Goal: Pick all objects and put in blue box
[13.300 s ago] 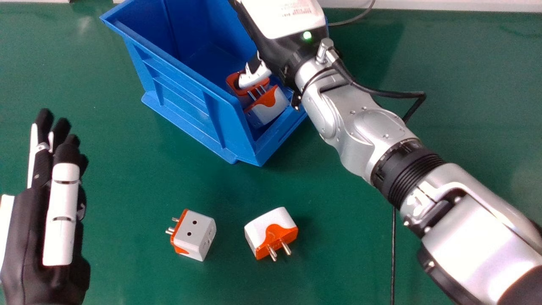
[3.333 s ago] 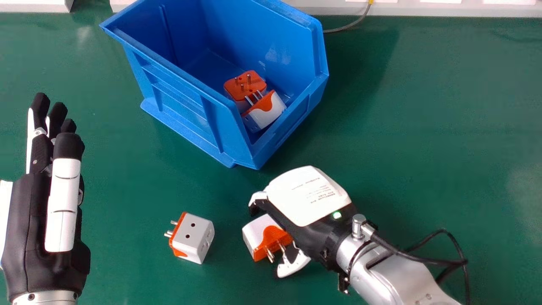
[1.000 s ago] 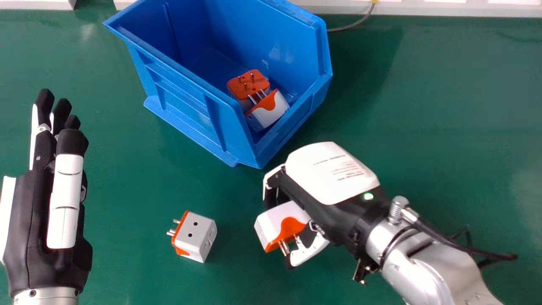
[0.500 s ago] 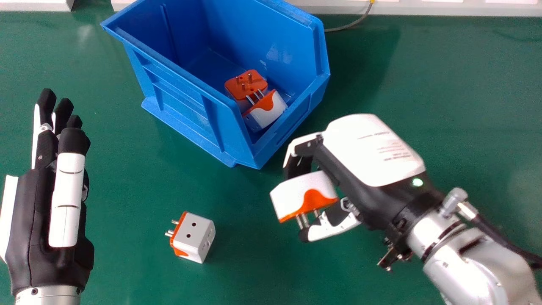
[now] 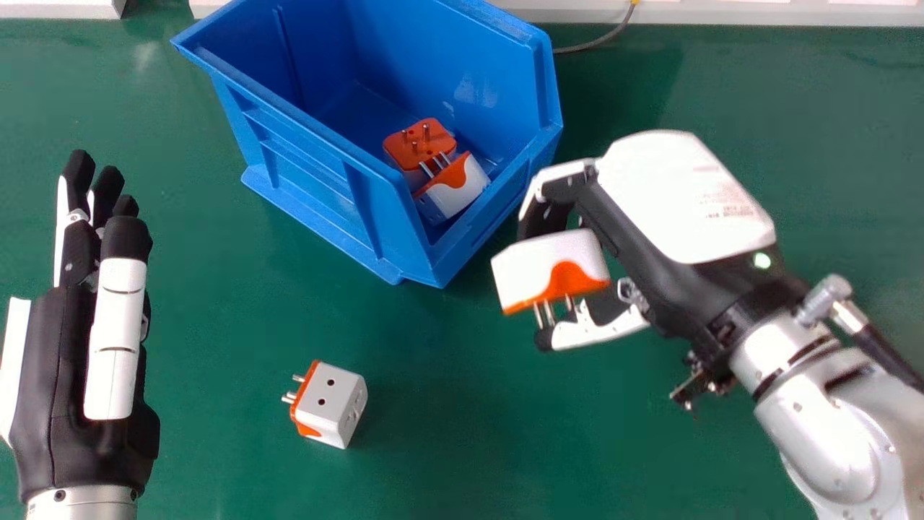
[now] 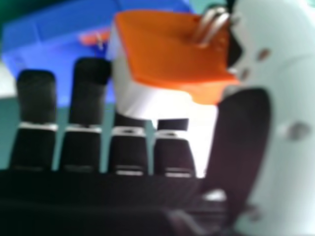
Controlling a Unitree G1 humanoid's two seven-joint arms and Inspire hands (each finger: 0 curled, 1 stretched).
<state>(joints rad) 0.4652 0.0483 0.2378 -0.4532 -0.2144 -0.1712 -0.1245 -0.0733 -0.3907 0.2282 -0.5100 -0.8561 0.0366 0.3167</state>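
The blue box (image 5: 317, 173) stood on the green table (image 5: 722, 87) with its open top facing up, and two orange-and-white plug adapters lay inside it, by its low end nearer the robot. Of these, the upright adapter (image 5: 401, 157) had its orange face and metal pins turned up, while the tilted adapter (image 5: 462, 191) lay just beside it, towards the box's low lip. The right hand (image 5: 642, 245) was to the right of the blue box and a little nearer the robot, its bent fingers and its thumb closed around the held adapter (image 5: 541, 267). That adapter was outside the box, near its low end, held above the table with its pins pointing back towards the robot. In the right hand view the thumb was on one side of the adapter and fingers were on the other, with the blue box behind them. The remaining adapter (image 5: 332, 404) rested on the table on the robot's side of the blue box, well apart from it, its pins pointing left and two round holes showing on its upper white face. The left hand (image 5: 54, 375) was to the left of the blue box and nearer the robot, open, its fingers extended and holding nothing. A thin grey cable (image 5: 593, 45) curved across the table just to the right of the box's far end
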